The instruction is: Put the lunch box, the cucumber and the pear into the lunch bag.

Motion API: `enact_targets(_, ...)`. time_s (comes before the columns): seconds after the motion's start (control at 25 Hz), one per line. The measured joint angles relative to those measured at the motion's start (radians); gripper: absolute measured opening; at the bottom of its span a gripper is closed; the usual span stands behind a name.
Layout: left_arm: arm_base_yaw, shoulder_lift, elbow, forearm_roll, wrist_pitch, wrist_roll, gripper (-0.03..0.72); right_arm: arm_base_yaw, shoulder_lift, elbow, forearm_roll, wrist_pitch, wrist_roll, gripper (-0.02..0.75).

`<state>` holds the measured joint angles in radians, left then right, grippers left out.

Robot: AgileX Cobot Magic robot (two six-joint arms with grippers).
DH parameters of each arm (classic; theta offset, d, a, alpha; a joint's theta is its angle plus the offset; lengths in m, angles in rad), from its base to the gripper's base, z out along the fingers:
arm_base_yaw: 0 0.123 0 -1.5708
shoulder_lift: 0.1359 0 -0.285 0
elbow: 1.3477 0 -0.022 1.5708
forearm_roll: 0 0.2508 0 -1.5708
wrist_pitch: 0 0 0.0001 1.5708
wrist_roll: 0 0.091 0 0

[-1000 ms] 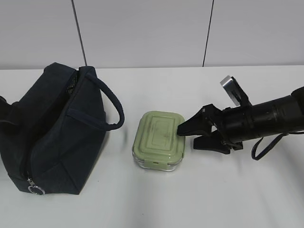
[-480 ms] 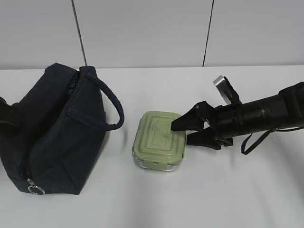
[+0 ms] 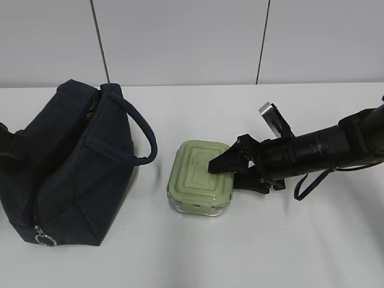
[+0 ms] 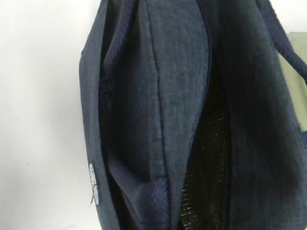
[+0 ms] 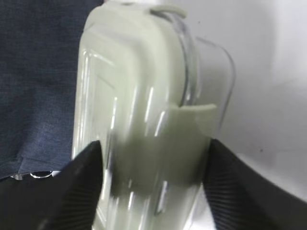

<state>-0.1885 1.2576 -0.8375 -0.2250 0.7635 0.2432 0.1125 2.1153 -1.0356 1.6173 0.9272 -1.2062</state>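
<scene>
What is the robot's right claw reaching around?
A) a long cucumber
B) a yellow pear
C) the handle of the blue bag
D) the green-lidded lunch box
D: the right claw has one finger over and one beside the lunch box, and the right wrist view shows both fingers on either side of its green lid, while the lunch bag stands apart to the left.

A pale green-lidded clear lunch box (image 3: 201, 176) lies flat at the frame's centre. The dark navy lunch bag (image 3: 66, 165) stands at left, its top gaping open.
</scene>
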Motion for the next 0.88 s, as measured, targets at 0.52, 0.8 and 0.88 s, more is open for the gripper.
enact_targets(0.52,0.0,0.0,0.0,0.0,0.003,0.001,-0.015,-0.006,-0.003,0.0,0.0,0.015,0.0,0.358)
enact_targets(0.8,0.0,0.0,0.0,0.0,0.005,0.001,-0.015,-0.061,-0.151,0.0,-0.027,0.08,0.013,0.356)
enact_targets(0.88,0.0,0.0,0.0,0.0,0.005,0.001,-0.015,-0.061,-0.218,-0.014,-0.034,0.084,0.029,0.356)
